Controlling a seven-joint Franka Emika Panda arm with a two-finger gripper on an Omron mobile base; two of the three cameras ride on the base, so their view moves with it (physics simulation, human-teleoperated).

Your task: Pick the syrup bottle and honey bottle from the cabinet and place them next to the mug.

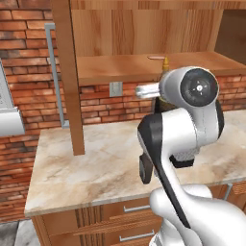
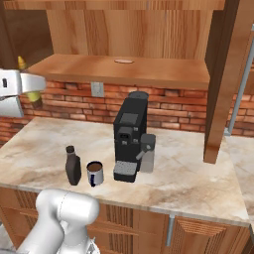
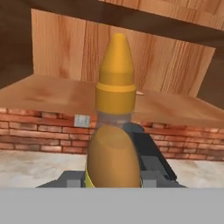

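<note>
A: What do we see closest in?
B: In the hand view, the honey bottle [image 3: 114, 144] stands upright right between our fingertips. The gripper [image 3: 113, 177] is clamped on it, amber body low, yellow nozzle cap pointing up.

A: And from the base cams?
B: In the right base view the honey bottle's yellow tip [image 2: 22, 62] pokes up above the hand at the far left, above the marble counter [image 2: 188, 178]. In the left view we see just the nozzle [image 1: 165, 63] behind the arm.

A: Syrup bottle?
B: The syrup bottle [image 2: 73, 166] is upright on the counter, just beside the mug [image 2: 95, 173], on the mug's left. Coffee machine [image 2: 130, 136] is right of the mug, a bit further back.

A: Beyond that?
B: Brick wall w/ an outlet [image 2: 97, 89], then the cabinet [image 2: 149, 72] shelf above; a small pale flat item lies on its board, can't tell what.
</note>
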